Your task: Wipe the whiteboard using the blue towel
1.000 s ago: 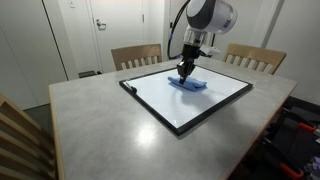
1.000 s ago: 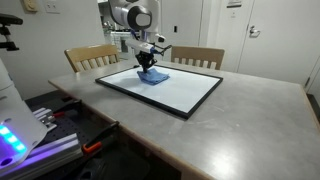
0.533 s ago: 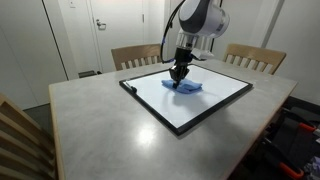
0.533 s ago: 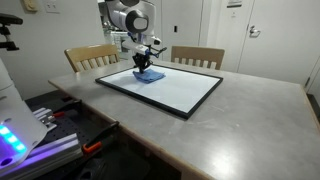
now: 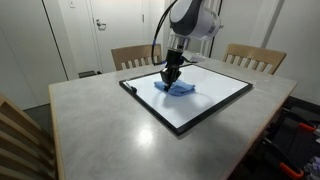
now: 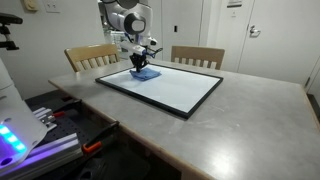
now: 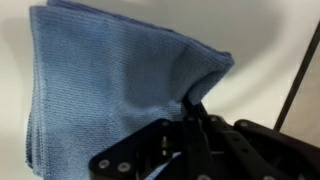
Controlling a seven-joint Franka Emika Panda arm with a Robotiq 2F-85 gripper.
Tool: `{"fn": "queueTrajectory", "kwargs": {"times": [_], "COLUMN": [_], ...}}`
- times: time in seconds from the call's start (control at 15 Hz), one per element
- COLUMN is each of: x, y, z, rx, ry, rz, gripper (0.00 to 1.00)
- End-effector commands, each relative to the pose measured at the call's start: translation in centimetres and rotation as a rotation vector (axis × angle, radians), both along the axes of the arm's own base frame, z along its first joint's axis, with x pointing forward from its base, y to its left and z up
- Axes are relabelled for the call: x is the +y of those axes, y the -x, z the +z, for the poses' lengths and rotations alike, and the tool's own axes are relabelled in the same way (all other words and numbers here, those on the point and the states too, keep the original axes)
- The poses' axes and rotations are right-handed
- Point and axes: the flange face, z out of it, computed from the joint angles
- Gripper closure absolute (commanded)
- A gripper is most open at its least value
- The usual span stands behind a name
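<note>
Now, arm: angled down over whiteboard (image 5: 205,100), gripper (image 5: 171,74) vertical.
Grip: clamped shut on blue towel (image 7: 100,80) fold.
Look: rumpled, layered.

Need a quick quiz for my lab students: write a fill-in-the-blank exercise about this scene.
1. The whiteboard has a thin ____ frame.
2. The towel lying on it is ____ in colour.
3. The gripper has its jaws ____ on a fold of the towel.
4. At the far side of the table stand ____ wooden chairs.

Missing words: black; blue; shut; two.
</note>
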Motion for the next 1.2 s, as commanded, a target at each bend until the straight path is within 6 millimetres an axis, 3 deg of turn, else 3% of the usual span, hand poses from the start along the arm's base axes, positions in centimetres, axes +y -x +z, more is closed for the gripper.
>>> {"fn": "queueTrajectory", "kwargs": {"times": [0.0,0.6,1.13], "x": [1.9,6.5,9.3], "y": [-0.6,0.1,0.2], "z": [-0.4,0.2,0.7], "rx": [0.018,0.05,0.035], "ry": [-0.023,-0.066,-0.056], "rz": [0.02,0.086,0.111], "gripper": [0.99,0.99,0.99]}}
